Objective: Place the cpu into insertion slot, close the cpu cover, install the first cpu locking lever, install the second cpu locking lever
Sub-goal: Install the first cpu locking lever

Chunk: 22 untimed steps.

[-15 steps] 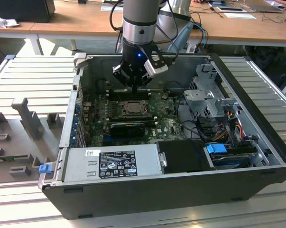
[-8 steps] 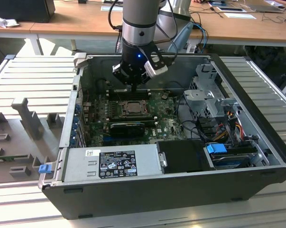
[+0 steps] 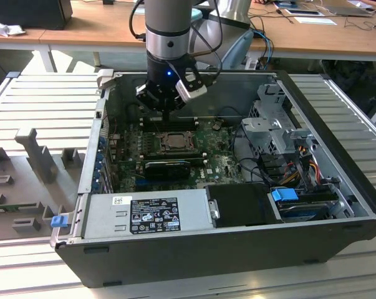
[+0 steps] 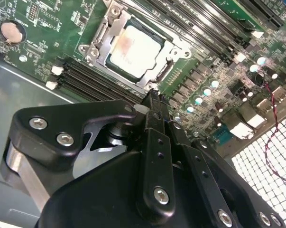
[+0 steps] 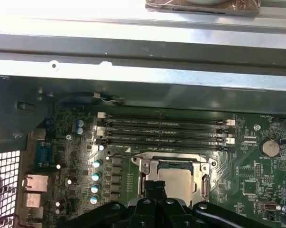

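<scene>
The cpu (image 4: 135, 50), a pale silver square, lies flat in the insertion slot (image 3: 175, 142) on the green board. The cpu cover (image 4: 101, 35), a silvery metal frame, lies down around it, and the chip shows through its window. In the first wrist view the cpu (image 5: 178, 180) and cover (image 5: 150, 166) sit just beyond my fingertips. My gripper (image 4: 152, 97) hangs low over the slot's edge on the side near the memory slots, its black fingers pressed together with nothing between them. It reaches down into the open computer case in the exterior view, gripper (image 3: 168, 117) just behind the slot.
Several long black memory slots (image 5: 164, 130) run beside the socket. A memory module sits in front of it. The case wall (image 5: 143, 52) stands close behind. A power supply (image 3: 147, 212) and drive cage (image 3: 272, 128) fill the case's front and right.
</scene>
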{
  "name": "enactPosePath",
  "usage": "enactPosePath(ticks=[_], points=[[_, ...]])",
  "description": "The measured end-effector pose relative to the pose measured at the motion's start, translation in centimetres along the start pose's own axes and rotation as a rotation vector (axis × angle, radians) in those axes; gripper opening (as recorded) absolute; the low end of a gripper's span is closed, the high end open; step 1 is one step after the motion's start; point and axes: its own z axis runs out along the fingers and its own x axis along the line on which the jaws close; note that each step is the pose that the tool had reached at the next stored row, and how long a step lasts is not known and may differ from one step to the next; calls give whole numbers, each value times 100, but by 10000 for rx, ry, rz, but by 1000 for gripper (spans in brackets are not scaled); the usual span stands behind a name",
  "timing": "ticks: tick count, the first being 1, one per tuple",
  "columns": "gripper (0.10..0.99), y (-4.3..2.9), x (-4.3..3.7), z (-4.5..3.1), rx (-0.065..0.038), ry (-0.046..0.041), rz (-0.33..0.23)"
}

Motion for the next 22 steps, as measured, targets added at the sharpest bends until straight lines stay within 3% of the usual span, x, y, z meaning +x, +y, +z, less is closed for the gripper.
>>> enactPosePath(ticks=[18,22], points=[[106,25,415,21,3,-39,-3],[106,73,482,47,3,-39,-3]])
